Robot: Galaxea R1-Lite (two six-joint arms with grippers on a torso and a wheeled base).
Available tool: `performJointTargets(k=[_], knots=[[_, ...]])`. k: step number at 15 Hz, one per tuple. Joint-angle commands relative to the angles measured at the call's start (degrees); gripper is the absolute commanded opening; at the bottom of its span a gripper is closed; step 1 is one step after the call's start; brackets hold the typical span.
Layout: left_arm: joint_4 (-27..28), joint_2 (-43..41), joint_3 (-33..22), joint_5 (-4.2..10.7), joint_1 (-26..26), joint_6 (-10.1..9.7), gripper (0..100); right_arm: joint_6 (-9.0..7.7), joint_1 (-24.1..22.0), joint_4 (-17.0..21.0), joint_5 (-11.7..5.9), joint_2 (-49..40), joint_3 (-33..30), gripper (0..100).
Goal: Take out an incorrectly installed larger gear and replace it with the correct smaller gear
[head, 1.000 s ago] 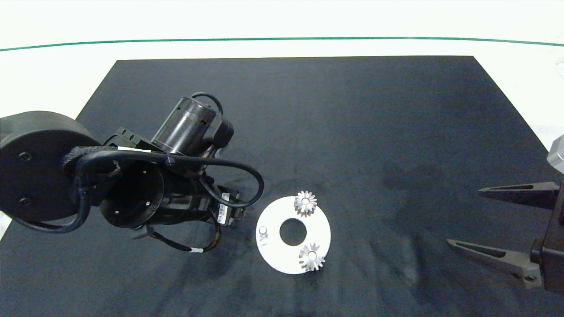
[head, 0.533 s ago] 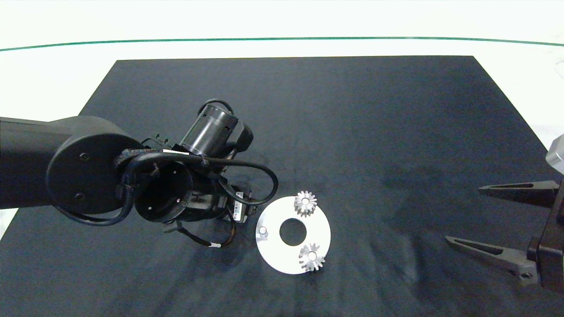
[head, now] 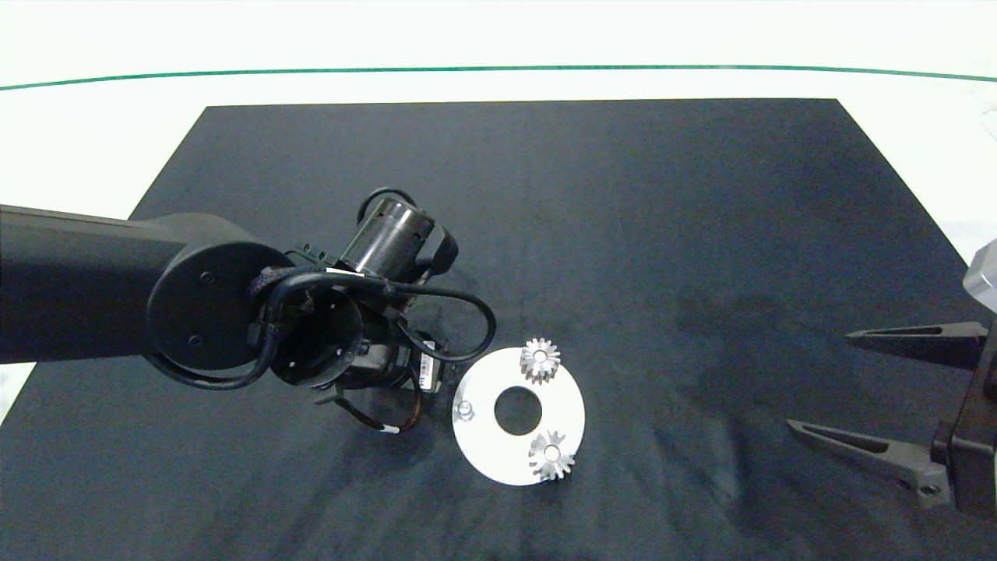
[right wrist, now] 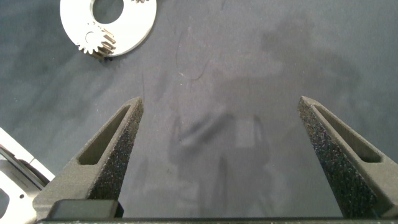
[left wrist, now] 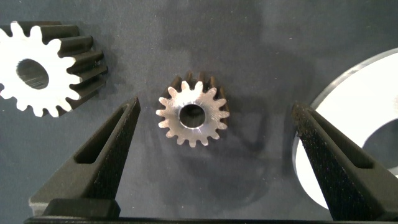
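Left end effector [left wrist: 211, 134] now lower, wide open around smaller gear [left wrist: 191, 116].

light: bright, overhead | glare: white table [head: 498, 39] washed out | shadows: soft | focus: sharp

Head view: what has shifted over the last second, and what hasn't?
The left arm has swung in from the left toward the white ring-shaped plate; its wrist now sits beside the plate's left rim. The left gripper is open, straddling the small silver short-toothed gear on the black mat. The plate, its two mounted gears and the open right gripper kept their places.
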Motion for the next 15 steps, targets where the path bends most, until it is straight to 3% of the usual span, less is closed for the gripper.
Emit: performJointTargets(k=[1, 4, 6, 15], knots=[[0.2, 0.5, 0.1, 0.15, 0.0, -0.06, 98, -0.11, 0.1, 0.0, -0.51, -0.5, 0.1, 100], [0.2, -0.2, 0.2, 0.15, -0.2, -0.06, 92, -0.20, 1.2, 0.0, -1.30, -0.5, 0.1, 100], [0.2, -0.6, 0.1, 0.15, 0.2, -0.06, 89, -0.20, 1.7, 0.0, -2.79, -0.3, 0.1, 100], [0.1, -0.2, 0.3, 0.15, 1.3, 0.47, 71, -0.20, 1.8, -2.1, -3.32, 0.7, 1.1, 100]])
